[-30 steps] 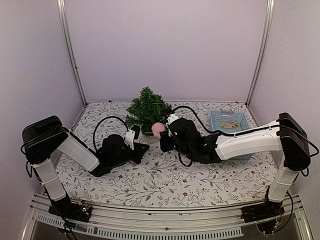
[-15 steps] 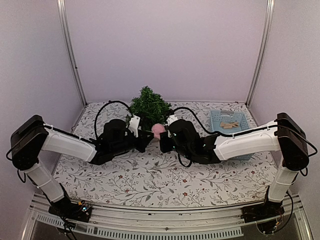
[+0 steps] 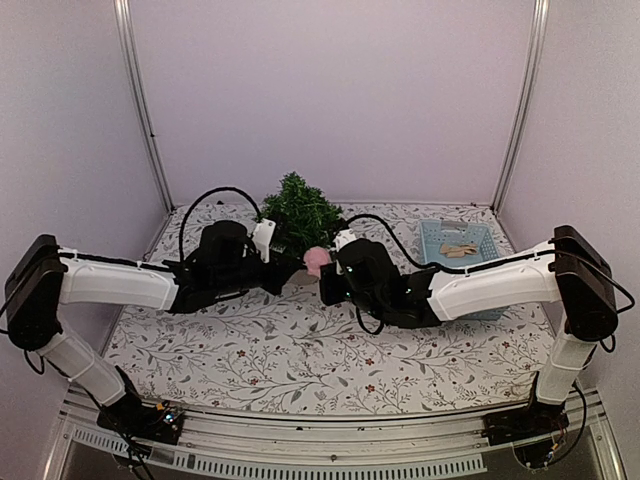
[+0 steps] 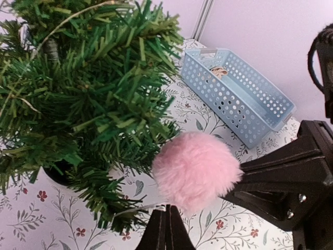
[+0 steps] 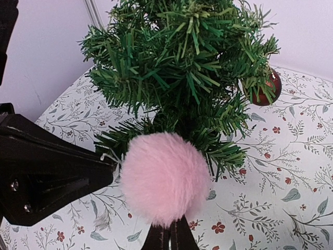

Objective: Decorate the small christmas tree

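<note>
The small christmas tree (image 3: 298, 212) stands at the back middle of the table, with bushy green branches (image 4: 88, 88) (image 5: 182, 57). A fluffy pink pompom (image 3: 318, 260) (image 4: 196, 169) (image 5: 164, 177) hangs in front of its lower branches. My right gripper (image 3: 327, 271) (image 5: 169, 228) is shut on the pompom's underside. My left gripper (image 3: 298, 263) (image 4: 167, 209) comes in from the left. It is shut on the pompom's thin white string (image 4: 136, 208) (image 5: 110, 156). The two grippers' tips nearly meet at the pompom.
A red bauble (image 5: 269, 87) hangs on a branch on the tree's right side. A light blue perforated basket (image 3: 458, 245) (image 4: 239, 94) with wooden ornaments inside sits at the back right. Both arms are held well above the floral table cover (image 3: 300, 360).
My left arm has risen, lifting its gripper beside the pompom. The right arm and the pompom have stayed still.
</note>
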Controlling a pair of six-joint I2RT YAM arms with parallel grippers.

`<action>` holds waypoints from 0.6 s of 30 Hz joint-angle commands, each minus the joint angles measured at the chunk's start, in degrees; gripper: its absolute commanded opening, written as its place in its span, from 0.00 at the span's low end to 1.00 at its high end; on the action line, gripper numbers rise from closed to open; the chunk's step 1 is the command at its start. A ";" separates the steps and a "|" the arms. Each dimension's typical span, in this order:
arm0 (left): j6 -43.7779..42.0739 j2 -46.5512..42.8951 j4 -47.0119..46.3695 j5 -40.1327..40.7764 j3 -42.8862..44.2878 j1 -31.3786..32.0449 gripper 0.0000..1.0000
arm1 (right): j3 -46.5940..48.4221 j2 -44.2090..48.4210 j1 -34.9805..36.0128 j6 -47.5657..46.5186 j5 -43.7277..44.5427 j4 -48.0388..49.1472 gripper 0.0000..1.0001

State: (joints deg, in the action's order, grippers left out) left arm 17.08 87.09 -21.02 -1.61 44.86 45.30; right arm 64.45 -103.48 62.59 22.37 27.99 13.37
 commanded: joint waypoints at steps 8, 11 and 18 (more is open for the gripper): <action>0.66 -0.49 6.04 -5.15 3.63 -3.78 0.00 | -0.39 -0.68 0.05 0.70 0.88 0.13 0.00; 1.11 -0.70 6.31 -4.85 3.16 -4.43 0.00 | -0.46 -0.71 0.08 0.54 1.01 0.08 0.00; 1.98 -2.55 6.17 -2.12 1.15 -5.54 0.00 | -0.72 -0.72 0.08 0.74 1.63 -0.51 0.00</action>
State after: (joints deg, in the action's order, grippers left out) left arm 18.28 86.37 -15.25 -5.26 46.94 40.91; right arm 64.45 -103.48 62.59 22.74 28.03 13.37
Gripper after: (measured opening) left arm 0.005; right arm 0.013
